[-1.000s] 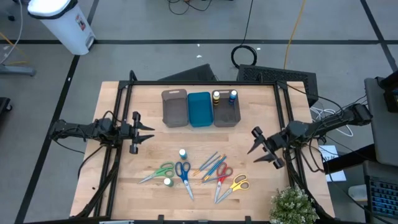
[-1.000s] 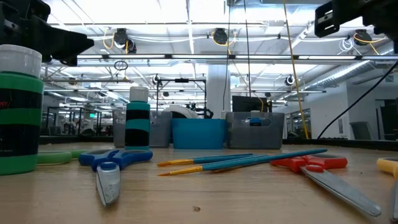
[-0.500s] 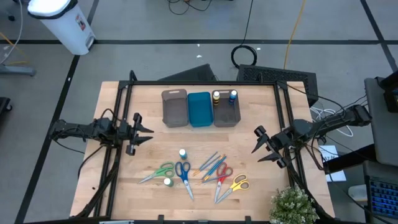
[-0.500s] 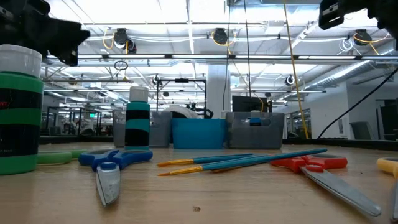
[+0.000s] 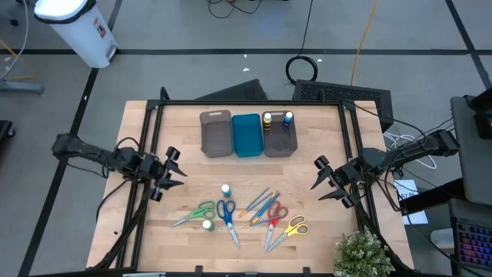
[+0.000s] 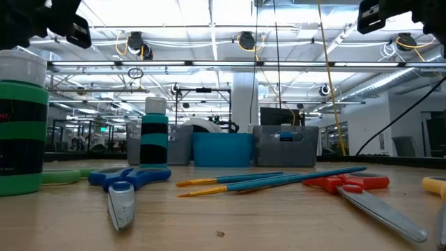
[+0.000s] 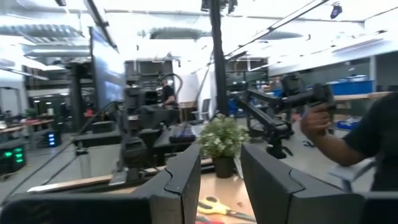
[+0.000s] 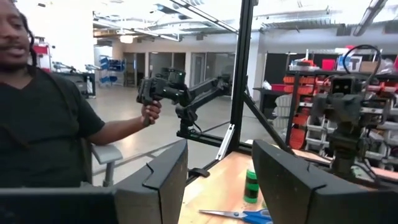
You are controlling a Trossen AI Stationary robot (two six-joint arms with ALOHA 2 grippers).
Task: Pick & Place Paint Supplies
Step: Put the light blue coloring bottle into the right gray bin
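Dark left gripper (image 5: 176,174) reads part-open and empty; low view cuts it off. I see it angled toward the scissors (image 5: 225,213) since before; right gripper (image 5: 326,183) spread, unmoved.

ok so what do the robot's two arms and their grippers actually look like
Both are slim, dark, jointed arms with thin black cables trailing along them. The left gripper and the right gripper each end in two dark, pointed fingers. Seen from the wrist cameras, the fingers are broad, flat, matte black plates with angled edges; no markings are visible.
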